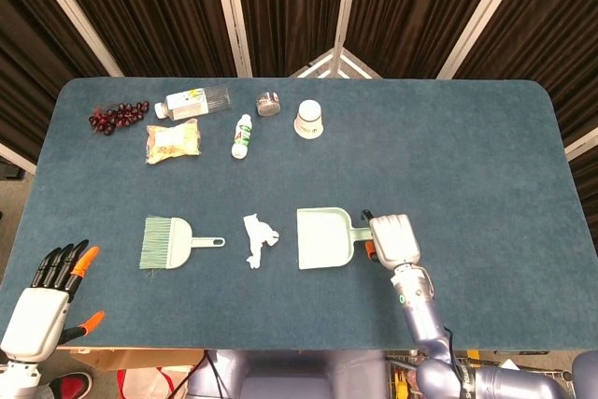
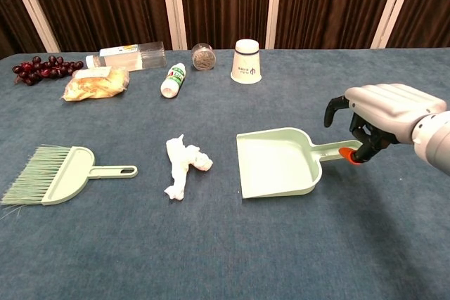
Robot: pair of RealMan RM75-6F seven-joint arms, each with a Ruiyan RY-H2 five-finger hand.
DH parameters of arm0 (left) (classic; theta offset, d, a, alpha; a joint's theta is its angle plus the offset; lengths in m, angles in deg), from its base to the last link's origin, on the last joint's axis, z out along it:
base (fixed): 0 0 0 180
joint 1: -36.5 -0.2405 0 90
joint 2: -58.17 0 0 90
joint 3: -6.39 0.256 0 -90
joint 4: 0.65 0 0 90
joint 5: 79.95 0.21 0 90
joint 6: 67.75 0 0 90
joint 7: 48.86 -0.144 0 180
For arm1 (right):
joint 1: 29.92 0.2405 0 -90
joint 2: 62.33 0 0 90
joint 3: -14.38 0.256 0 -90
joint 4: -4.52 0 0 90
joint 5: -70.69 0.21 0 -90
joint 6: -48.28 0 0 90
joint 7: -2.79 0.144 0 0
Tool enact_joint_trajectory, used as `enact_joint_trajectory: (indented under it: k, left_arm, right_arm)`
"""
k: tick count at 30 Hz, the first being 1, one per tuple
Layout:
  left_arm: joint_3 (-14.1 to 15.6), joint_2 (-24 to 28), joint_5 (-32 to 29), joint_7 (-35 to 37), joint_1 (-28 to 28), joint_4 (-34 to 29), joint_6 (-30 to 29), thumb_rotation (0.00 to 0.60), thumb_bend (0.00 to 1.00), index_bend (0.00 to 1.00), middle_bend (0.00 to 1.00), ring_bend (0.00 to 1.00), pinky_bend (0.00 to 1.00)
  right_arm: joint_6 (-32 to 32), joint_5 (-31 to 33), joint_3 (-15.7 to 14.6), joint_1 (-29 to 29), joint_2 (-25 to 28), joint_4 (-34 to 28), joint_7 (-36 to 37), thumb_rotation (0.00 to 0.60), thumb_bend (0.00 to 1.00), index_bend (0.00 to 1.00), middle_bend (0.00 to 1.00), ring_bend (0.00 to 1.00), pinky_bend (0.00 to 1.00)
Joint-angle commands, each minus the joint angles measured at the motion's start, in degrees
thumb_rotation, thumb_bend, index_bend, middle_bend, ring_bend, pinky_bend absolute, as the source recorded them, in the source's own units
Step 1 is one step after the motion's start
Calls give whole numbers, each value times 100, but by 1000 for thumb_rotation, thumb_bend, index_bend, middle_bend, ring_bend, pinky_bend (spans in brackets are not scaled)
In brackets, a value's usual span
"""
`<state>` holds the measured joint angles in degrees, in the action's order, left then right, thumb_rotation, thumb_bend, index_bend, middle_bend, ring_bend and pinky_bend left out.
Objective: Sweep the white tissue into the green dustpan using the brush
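Observation:
The green brush (image 1: 168, 242) (image 2: 60, 175) lies flat at the front left, bristles pointing left. To its right lies the crumpled white tissue (image 1: 259, 238) (image 2: 184, 165). The green dustpan (image 1: 324, 237) (image 2: 278, 163) sits just right of the tissue, its mouth toward the tissue and its handle pointing right. My right hand (image 1: 391, 238) (image 2: 376, 114) hovers over the end of that handle, fingers curved down and apart, the thumb tip beside the handle. My left hand (image 1: 51, 296) is by the table's front left corner, fingers spread and holding nothing.
Along the far side lie grapes (image 1: 118, 116), a clear bottle (image 1: 193, 100), a snack bag (image 1: 173, 141), a small white bottle (image 1: 243, 135), a small jar (image 1: 269, 103) and a white cup (image 1: 309, 120). The blue table (image 1: 467, 156) is bare at its far right.

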<state>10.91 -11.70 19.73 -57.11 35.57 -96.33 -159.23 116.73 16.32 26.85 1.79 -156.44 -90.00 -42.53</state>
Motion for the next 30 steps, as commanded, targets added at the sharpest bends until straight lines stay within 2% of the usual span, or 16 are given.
enact_joint_trajectory:
  k: [1, 8, 17, 30]
  left_arm:
    - [-2, 0, -9, -2, -1, 3, 3, 600, 104, 0, 0, 0, 48]
    - [2, -1, 19, -18, -2, 5, -17, 600, 104, 0, 0, 0, 47]
    - [-5, -27, 43, -48, 12, 12, -13, 600, 104, 0, 0, 0, 47]
    - [-10, -30, 41, -57, 32, 12, 11, 600, 104, 0, 0, 0, 47]
  right_arm:
    - [35, 71, -30, -1, -51, 107, 30, 600, 390, 394, 877, 871, 909]
    - [71, 141, -185, -65, -149, 337, 164, 600, 391, 412, 877, 871, 909]
    - [88, 79, -131, 21, -207, 496, 285, 600, 391, 412, 877, 871, 909]
    - [133, 65, -268, -14, -207, 576, 320, 600, 391, 412, 877, 871, 909]
